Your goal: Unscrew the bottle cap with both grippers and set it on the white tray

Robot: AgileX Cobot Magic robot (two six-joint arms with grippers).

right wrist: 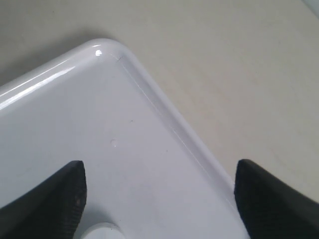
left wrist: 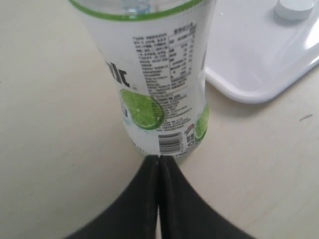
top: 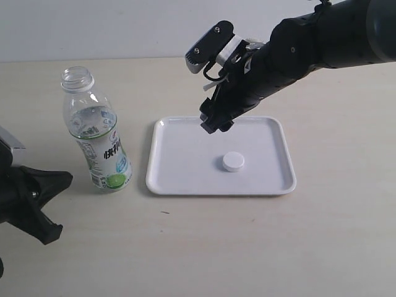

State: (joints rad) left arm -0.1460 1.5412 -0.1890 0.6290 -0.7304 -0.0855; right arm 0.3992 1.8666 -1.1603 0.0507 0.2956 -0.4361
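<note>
On the white tray (top: 278, 133) the bottle cap (top: 233, 161) lies directly under the right gripper (right wrist: 159, 174) (jaws apart, empty); left gripper (left wrist: 158, 162), closed on nothing, is held above the table, left of the bottle (top: 93, 124).

The bottle (left wrist: 159, 74) is cut off above its label in the left wrist view; the bottle cap (right wrist: 102, 233) is cropped by the right wrist view's edge.

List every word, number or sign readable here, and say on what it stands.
Small clear plastic bottle with white-and-green label: large dark characters, too blurred to quote.
Same label, left wrist view: fine print and barcode, too small to read.
Glossy white rectangular tray and small round white cap: no text.
</note>
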